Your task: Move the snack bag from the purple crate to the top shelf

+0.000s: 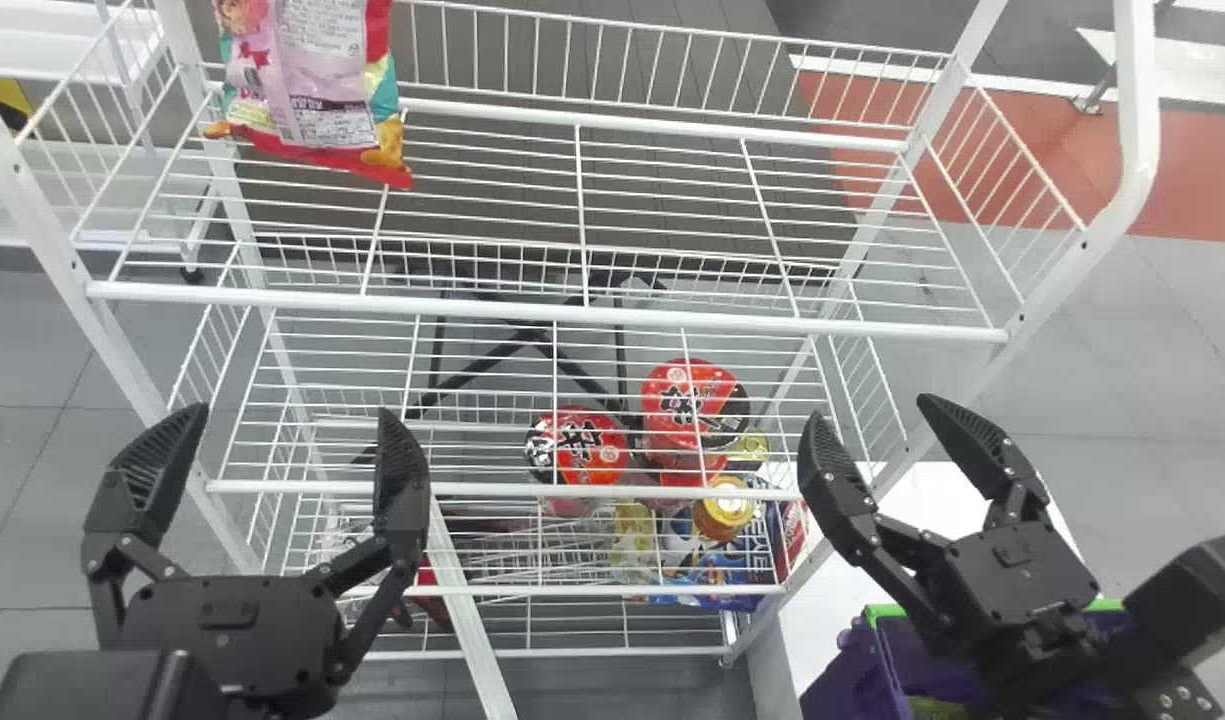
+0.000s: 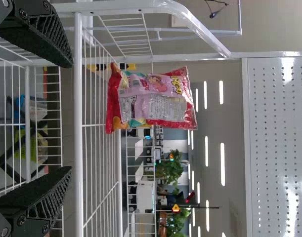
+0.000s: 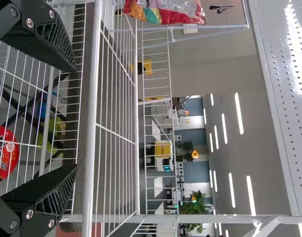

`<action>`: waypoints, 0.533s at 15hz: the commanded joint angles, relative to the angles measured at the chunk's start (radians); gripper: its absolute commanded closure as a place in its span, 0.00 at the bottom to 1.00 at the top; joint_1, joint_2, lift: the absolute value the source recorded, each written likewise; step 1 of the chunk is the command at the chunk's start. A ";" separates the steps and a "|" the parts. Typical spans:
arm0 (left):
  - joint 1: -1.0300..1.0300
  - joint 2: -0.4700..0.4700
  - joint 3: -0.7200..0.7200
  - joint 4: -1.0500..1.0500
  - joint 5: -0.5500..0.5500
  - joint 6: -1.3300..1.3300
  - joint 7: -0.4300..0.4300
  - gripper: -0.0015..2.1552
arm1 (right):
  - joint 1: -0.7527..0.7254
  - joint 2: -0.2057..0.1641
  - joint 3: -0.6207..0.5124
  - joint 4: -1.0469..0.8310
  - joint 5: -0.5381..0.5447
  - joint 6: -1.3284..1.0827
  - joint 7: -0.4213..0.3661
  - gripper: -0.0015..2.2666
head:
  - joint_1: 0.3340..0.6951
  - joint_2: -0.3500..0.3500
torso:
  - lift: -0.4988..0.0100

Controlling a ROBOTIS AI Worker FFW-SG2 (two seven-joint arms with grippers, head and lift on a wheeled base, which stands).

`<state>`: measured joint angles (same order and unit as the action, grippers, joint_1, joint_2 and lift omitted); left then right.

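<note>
The snack bag, pink and red, stands upright at the left end of the top shelf; the left wrist view shows the bag too, and its lower part is at an edge of the right wrist view. My left gripper is open and empty in front of the rack's left part, apart from the bag; its fingertips are spread. My right gripper, also open and empty, is at the rack's right side, fingers apart. The purple crate is below it, partly hidden by the arm.
Lower wire shelves hold red noodle cups, a yellow-lidded jar and blue snack packs. White rack posts stand close to both grippers. A white surface lies beside the crate.
</note>
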<state>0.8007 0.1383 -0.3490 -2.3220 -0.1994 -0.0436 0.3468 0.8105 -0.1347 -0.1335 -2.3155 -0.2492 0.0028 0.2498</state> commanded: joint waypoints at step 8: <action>0.003 0.004 -0.002 -0.002 0.000 0.000 0.008 0.03 | 0.006 -0.003 -0.002 -0.004 -0.005 0.000 0.017 0.06 | 1.00 0.27 | 0.56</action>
<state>0.8032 0.1420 -0.3505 -2.3221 -0.1994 -0.0436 0.3542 0.8138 -0.1381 -0.1350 -2.3167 -0.2522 0.0024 0.2609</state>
